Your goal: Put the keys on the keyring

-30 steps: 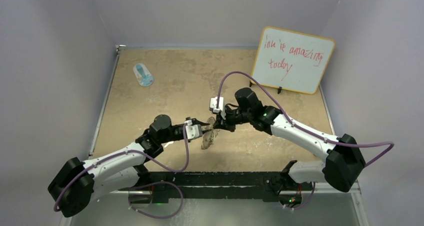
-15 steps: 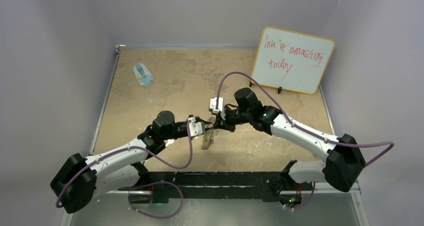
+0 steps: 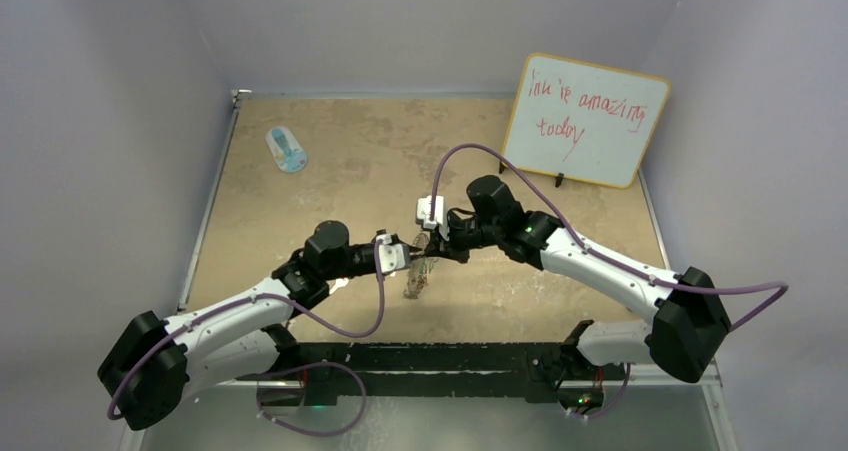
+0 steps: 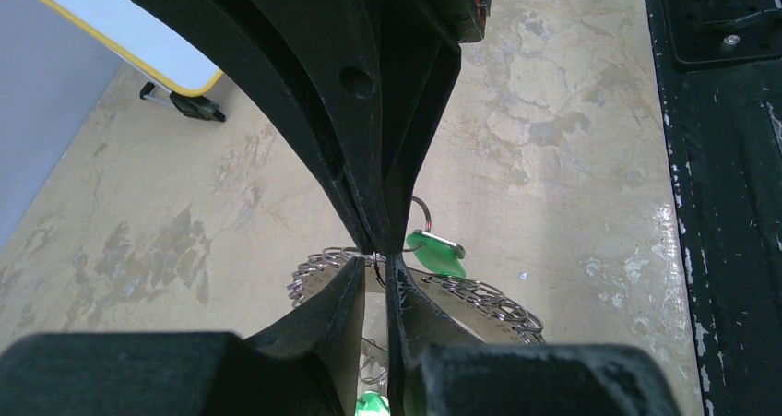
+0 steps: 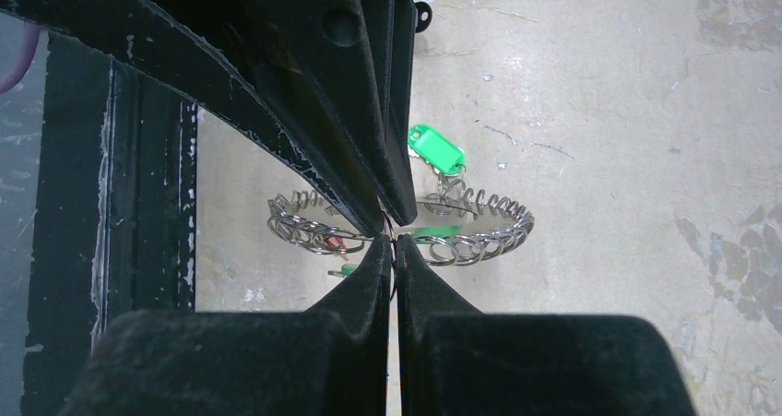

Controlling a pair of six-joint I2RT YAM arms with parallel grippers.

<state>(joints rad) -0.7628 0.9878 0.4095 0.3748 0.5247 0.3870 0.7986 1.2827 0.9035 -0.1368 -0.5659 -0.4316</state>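
Mottled tan tabletop (image 3: 330, 181) carries a whiteboard (image 3: 585, 119) propped at its far right. At mid-table the left gripper (image 4: 378, 267) and right gripper (image 5: 391, 245) meet tip to tip. Each is pinched narrow on thin wire at the rim of the keyring (image 5: 479, 227). A green-tagged key (image 5: 435, 148) touches the ring's wire loops.

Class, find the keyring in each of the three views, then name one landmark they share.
Top external: keyring at centre, slightly low.
Left wrist: lower centre.
Right wrist: centre.
Shared landmark: black base rail, at the bottom, right edge and left edge respectively.
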